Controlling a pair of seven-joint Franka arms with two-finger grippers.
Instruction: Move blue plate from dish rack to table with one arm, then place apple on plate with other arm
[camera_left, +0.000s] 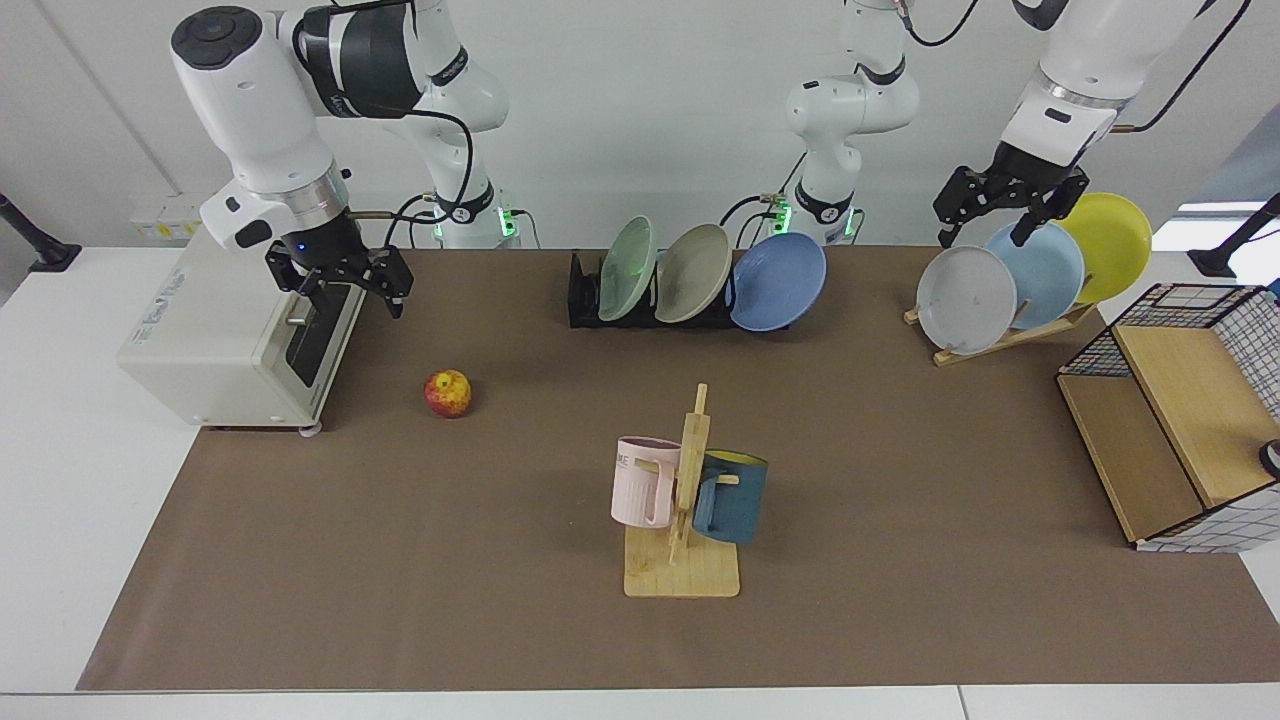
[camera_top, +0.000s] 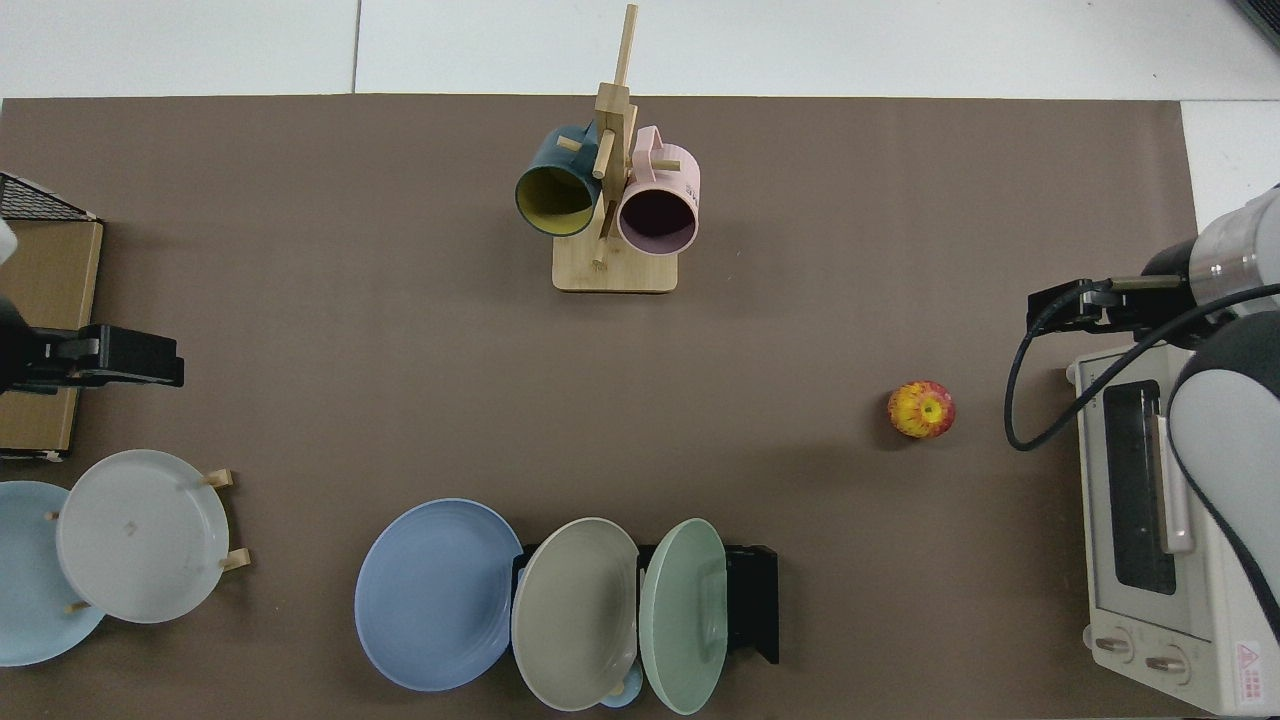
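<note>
Mugs hang farthest from you; closer in, the blue plate (camera_left: 778, 281) leans in the dish rack (camera_left: 585, 292), nearer your left claw (camera_left: 1003, 210); both claws spread, empty, right claw (camera_left: 345, 285) near the apple (camera_left: 447, 393).

Blue plate (camera_left: 779, 281) leans in the dish rack (camera_left: 585, 292) beside 2 others — apple (camera_left: 448, 393) on the mat.

A robotics lab, clearly: two white arms (camera_left: 260, 110) bolted behind a white bench (camera_left: 60, 480), bare white walls, and kitchen props staged on a brown mat (camera_left: 900, 480), toaster oven (camera_left: 235, 335) included.
</note>
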